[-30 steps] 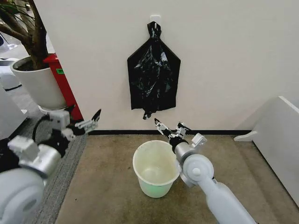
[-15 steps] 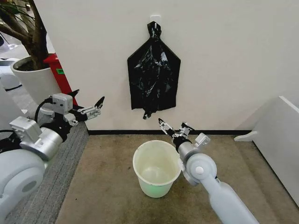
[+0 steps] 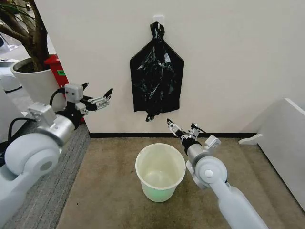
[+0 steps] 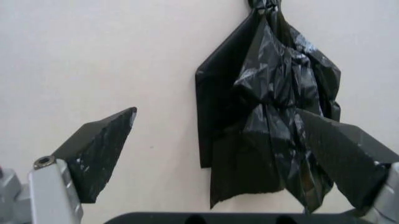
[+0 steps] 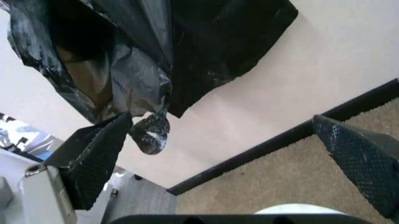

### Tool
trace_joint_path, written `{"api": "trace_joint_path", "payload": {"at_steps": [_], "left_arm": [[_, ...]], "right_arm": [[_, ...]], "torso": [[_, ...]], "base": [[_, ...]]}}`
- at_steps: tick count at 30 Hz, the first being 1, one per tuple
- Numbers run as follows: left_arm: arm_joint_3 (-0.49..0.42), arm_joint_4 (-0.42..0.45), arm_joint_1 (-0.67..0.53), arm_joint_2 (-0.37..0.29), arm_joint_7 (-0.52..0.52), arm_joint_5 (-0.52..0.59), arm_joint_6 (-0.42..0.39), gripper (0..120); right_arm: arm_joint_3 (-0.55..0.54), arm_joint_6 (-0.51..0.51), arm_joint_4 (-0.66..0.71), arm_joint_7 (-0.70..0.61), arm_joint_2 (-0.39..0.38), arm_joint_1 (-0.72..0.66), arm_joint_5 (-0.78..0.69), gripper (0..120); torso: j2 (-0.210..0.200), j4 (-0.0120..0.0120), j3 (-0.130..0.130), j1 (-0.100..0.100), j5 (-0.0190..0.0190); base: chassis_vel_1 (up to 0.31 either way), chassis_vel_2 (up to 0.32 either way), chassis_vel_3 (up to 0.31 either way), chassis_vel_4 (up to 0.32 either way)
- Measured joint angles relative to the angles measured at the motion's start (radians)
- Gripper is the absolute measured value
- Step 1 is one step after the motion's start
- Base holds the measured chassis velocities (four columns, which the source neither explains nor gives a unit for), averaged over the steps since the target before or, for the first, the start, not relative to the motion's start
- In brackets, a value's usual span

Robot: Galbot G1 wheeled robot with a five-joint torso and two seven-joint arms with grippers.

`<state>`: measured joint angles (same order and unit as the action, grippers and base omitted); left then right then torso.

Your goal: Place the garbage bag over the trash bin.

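Against the white wall (image 3: 228,57), the scene runs from a large white plant pot (image 3: 40,86) holding a tree trunk at the far left, with a red object (image 3: 59,76) just behind it carrying a small green label whose writing is too small to read. Next comes the left end effector (image 3: 97,97), raised in the air beside the wall, left of the hanging bag and apart from it; its dark fingers are spread wide and hold nothing. In the left wrist view the left end effector (image 4: 231,154) frames the bag between its two separated fingertips (image 4: 100,149).

The garbage bag (image 3: 157,78) hangs flat against the wall from a small hook at its knotted top, glossy and crinkled, with a twisted tail at its lower edge. No print or brand shows on it. In the left wrist view the garbage bag (image 4: 274,107) shows the same wrinkled film.

Below it, the trash bin (image 3: 160,171) stands upright and open on the brown carpet (image 3: 105,191), near the black skirting. Just right of the bin's rim, the right end effector (image 3: 185,127) points up toward the bag's tail, its fingers released and empty. In the right wrist view the right end effector (image 5: 231,154) sits close under the bag's tail (image 5: 149,133), not touching it. At the far right stands a white panel (image 3: 281,138).
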<state>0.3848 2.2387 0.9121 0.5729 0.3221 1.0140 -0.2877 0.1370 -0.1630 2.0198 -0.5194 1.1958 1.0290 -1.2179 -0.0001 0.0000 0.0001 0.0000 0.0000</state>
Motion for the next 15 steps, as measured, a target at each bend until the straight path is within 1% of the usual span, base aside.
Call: {"api": "trace_joint_path", "payload": {"at_steps": [3,4,7,8,10,11,13,15], "left_arm": [[0.0,0.0,0.0,0.0,0.0,0.0,0.0,100],[-0.102,-0.045,-0.133,0.005,0.011,0.011,-0.014,100],[-0.115,-0.051,-0.15,0.006,0.012,0.013,-0.016,100],[-0.168,-0.074,-0.219,0.009,0.018,0.019,-0.023,100],[-0.168,-0.074,-0.219,0.009,0.018,0.019,-0.023,100],[-0.221,-0.098,-0.288,0.011,0.024,0.025,-0.031,100],[-0.27,-0.119,-0.353,0.013,0.029,0.031,-0.038,100],[-0.286,-0.126,-0.373,0.014,0.031,0.033,-0.04,100]], "right_arm": [[0.0,0.0,0.0,0.0,0.0,0.0,0.0,100],[0.0,0.0,0.003,0.0,0.0,0.0,-0.003,100],[0.0,0.0,0.003,0.0,0.001,0.0,-0.004,100],[0.0,0.0,0.003,-0.001,0.002,0.0,-0.006,100],[0.0,0.0,0.003,-0.001,0.002,0.0,-0.006,100],[-0.001,0.0,0.003,-0.002,0.003,-0.001,-0.007,100],[-0.001,0.0,0.003,-0.002,0.004,-0.002,-0.007,100],[-0.001,0.0,0.003,-0.002,0.004,-0.003,-0.007,100]], "torso": [[0.0,0.0,0.0,0.0,0.0],[0.0,0.0,0.0,0.0,0.0],[0.0,0.0,0.0,0.0,0.0],[0.0,0.0,0.0,0.0,0.0],[0.0,0.0,0.0,0.0,0.0],[0.0,0.0,0.0,0.0,0.0],[0.0,0.0,0.0,0.0,0.0],[0.0,0.0,0.0,0.0,0.0]], "base": [[0.0,0.0,0.0,0.0],[0.0,0.0,0.0,0.0],[0.0,0.0,0.0,0.0],[0.0,0.0,0.0,0.0],[0.0,0.0,0.0,0.0],[0.0,0.0,0.0,0.0],[0.0,0.0,0.0,0.0],[0.0,0.0,0.0,0.0]]}}
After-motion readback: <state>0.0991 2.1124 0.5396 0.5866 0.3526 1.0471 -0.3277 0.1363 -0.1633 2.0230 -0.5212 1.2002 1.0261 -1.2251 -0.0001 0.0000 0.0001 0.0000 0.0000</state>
